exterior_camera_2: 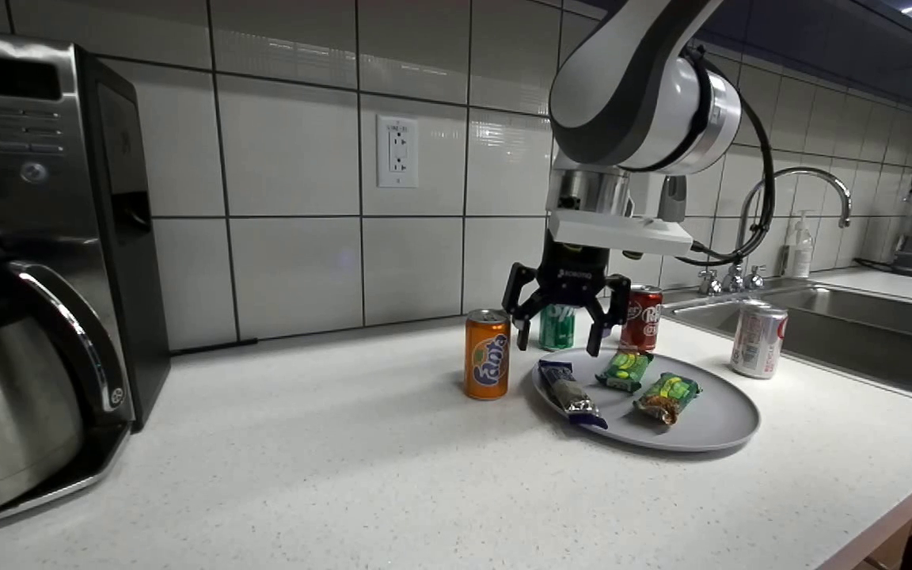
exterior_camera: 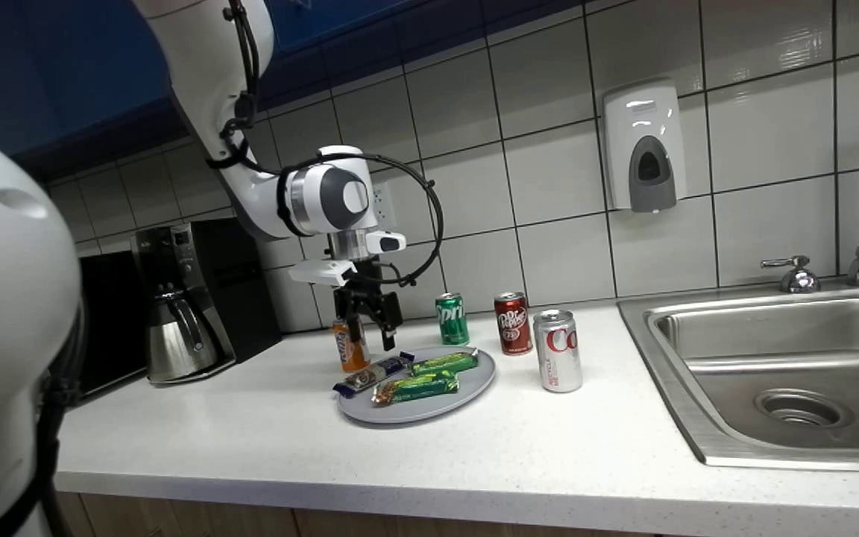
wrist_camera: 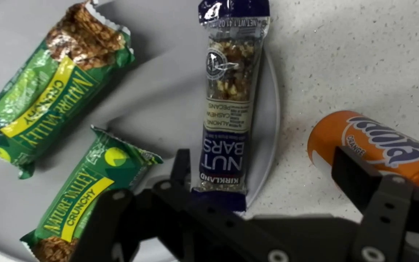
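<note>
Centrally in the wrist view, a Kirkland nut bar (wrist_camera: 229, 103) lies flat along the edge of a gray plate (wrist_camera: 166, 92), one purple crimped end crossing the rim. Above it hangs the black Robotiq gripper (exterior_camera_2: 559, 342), its jaws spread wide and holding nothing; the bar's opposite end lies below the gap between the fingers (wrist_camera: 355, 174), which are set apart across its width. The bar should be light, with a fairly stiff core of nuts that may crumble under a hard squeeze; its glossy film wrapper is probably slippery, and the flat crimps would likely fold if pinched. A gentle hold across the narrow width at mid-length, near the cream label panel (wrist_camera: 227, 118), appears soundest, since the load would balance there. Elsewhere on the plate, apart from the nut bar, rest a green Nature Valley Crunchy bar (wrist_camera: 49, 94) and a second Nature Valley bar (wrist_camera: 84, 193). Just beside the plate, an orange Fanta can (exterior_camera_2: 486, 356) stands upright on the speckled white countertop (exterior_camera_2: 305, 459); one finger overlaps it in the wrist view, so their clearance is hard to judge. Farther out, in an exterior view, stand a Sprite can (exterior_camera: 452, 321), a Dr Pepper can (exterior_camera: 513, 324) and a silver Coke can (exterior_camera: 558, 352), with a steel sink (exterior_camera: 673, 380) beyond; a coffee maker (exterior_camera_2: 125, 301) occupies the opposite end.
</note>
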